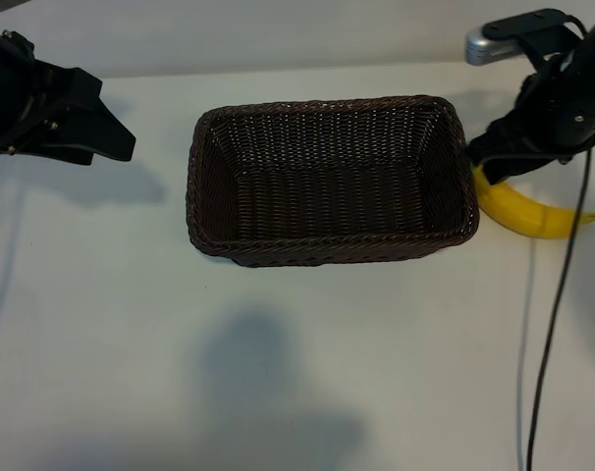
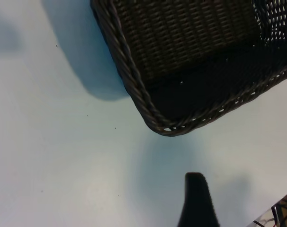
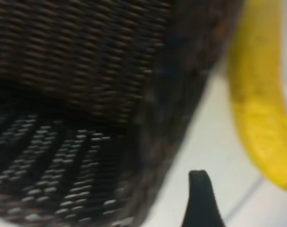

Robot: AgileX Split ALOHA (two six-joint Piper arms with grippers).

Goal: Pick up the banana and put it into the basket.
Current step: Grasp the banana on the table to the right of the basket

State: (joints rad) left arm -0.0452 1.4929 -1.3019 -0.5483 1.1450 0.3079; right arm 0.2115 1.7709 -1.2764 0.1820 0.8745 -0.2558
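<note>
The dark-brown woven basket (image 1: pixel 327 103) stands in the middle of the white table with nothing in it. The yellow banana (image 1: pixel 528 211) lies on the table just outside the basket's right end. My right gripper (image 1: pixel 486 157) hangs over the banana's near-basket end, between it and the basket wall. In the right wrist view one black fingertip (image 3: pixel 200 191) shows above bare table, with the banana (image 3: pixel 259 109) on one side and the basket wall (image 3: pixel 86 71) on the other; nothing is held. My left gripper (image 1: pixel 111 137) is parked at the far left, open and holding nothing.
A black cable (image 1: pixel 553 324) runs down the table's right side past the banana. A silver bracket (image 1: pixel 494 44) sits at the back right. The left wrist view shows one basket corner (image 2: pixel 134 85) and a single fingertip (image 2: pixel 196 198) over bare table.
</note>
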